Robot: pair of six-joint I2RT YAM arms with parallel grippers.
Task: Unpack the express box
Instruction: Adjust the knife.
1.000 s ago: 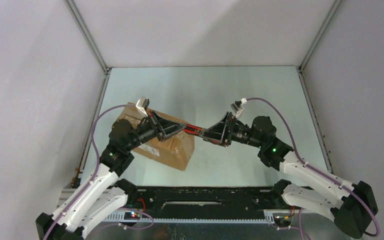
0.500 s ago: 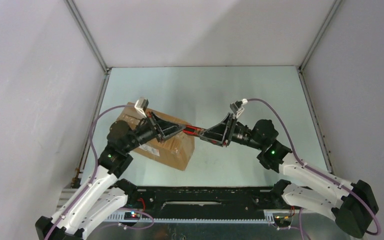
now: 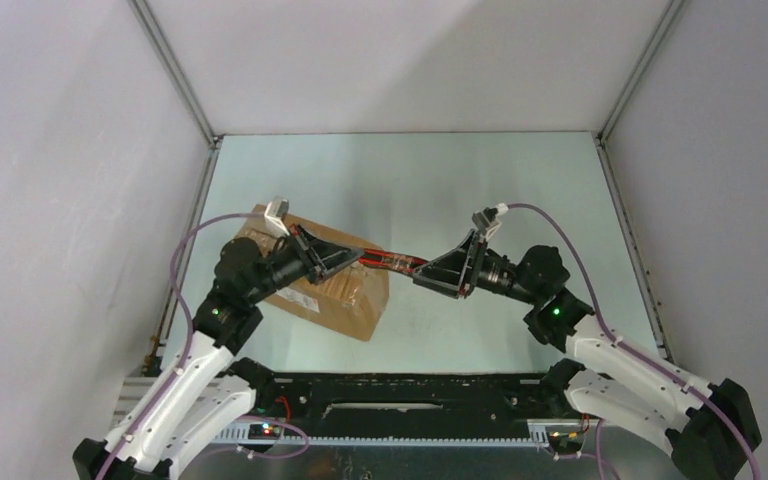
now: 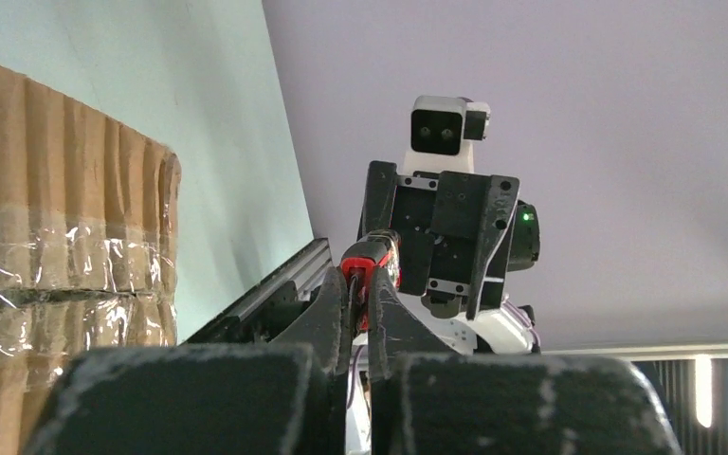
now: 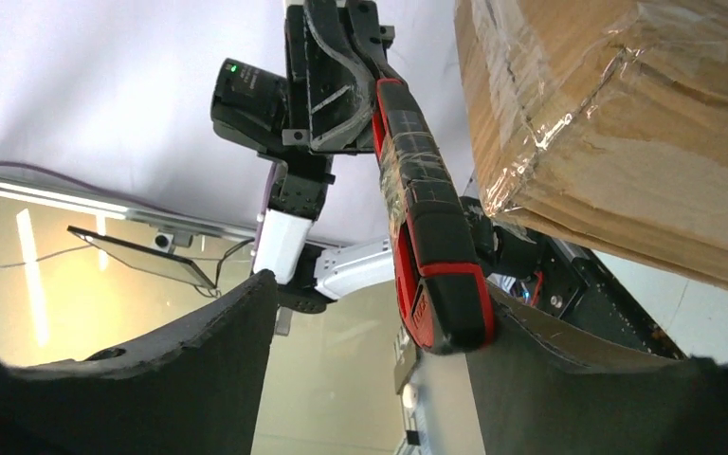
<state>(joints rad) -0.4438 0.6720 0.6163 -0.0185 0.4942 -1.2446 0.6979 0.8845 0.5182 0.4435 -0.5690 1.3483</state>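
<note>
The left pincer (image 3: 358, 258) is clamped tight on one end of a red-and-black cutter (image 3: 390, 262). The right pincer (image 3: 422, 272) stands open around the other end. Below the left arm, the taped cardboard box (image 3: 345, 295) lies on the table's (image 3: 410, 180) left side.

Nothing is legible (label (image 3: 303, 298) on the express box (image 3: 350, 295) is too small).

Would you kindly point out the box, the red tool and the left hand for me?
box (image 3: 355, 292): top view, cardboard near its right end.
red tool (image 5: 433, 248): right wrist view, middle of its handle.
left hand (image 4: 359, 290): left wrist view, between its fingertips.
</note>
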